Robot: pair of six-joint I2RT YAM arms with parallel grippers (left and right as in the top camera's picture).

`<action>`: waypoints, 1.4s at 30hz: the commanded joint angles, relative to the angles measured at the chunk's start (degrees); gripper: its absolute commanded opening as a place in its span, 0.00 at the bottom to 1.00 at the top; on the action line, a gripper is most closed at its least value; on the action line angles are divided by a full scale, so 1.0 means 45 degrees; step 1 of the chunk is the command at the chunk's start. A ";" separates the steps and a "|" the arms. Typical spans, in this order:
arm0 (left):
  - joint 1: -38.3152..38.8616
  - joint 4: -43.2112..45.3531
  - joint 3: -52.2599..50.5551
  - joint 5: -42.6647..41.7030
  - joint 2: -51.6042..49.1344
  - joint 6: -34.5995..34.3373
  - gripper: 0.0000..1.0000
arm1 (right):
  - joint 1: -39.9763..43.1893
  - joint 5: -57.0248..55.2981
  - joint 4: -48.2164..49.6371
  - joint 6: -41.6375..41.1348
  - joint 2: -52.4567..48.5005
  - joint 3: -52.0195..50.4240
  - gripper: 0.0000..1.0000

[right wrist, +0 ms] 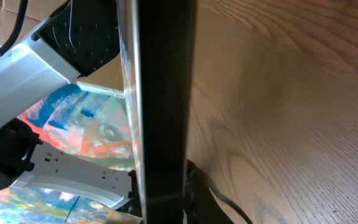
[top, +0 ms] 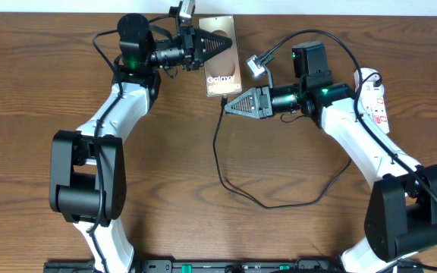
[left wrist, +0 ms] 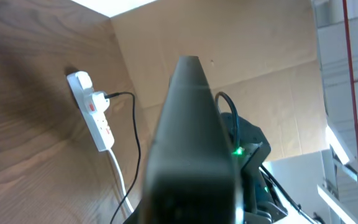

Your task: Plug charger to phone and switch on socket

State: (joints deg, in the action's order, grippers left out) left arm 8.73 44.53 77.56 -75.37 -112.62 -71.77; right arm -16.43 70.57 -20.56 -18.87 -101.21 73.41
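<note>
Left gripper (top: pixel 215 45) clamps the phone (top: pixel 221 78) at its upper end. Right gripper (top: pixel 228 105) pinches the charger (top: pixel 216 144) at the phone's lower edge (connector hidden). Power strip (top: pixel 376 95) lies far right.

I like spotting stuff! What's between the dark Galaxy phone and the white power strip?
In the overhead view, the right arm's black gripper and wrist lie there.
</note>
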 commanded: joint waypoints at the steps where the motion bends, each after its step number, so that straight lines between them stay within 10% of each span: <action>1: 0.0053 0.0282 0.0379 -0.0855 0.0476 0.0180 0.07 | -0.0029 0.0121 0.0107 -0.0092 0.0058 0.0010 0.01; 20: 0.0053 0.0267 0.0316 -0.1273 0.0476 0.1137 0.07 | -0.0039 0.0005 0.0087 0.0733 0.0058 0.0005 0.02; 31: 0.0053 0.0272 0.0316 -0.1491 0.0476 0.1132 0.07 | -0.0185 -0.0763 -0.0350 0.1010 0.0058 -0.0010 0.43; 37: 0.0049 0.0272 0.0316 -0.1443 0.0476 0.1132 0.07 | -0.0801 -0.1132 -0.0816 0.2749 0.0058 -0.0010 0.82; 42: 0.0015 0.0272 0.0316 -0.1438 0.0476 0.1137 0.08 | -0.1598 -0.3434 -0.1540 0.2841 0.0058 -0.0010 0.88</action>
State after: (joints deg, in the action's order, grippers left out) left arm 8.23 45.06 77.56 -81.52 -112.60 -67.31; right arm -20.21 61.52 -26.55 -9.04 -101.21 72.90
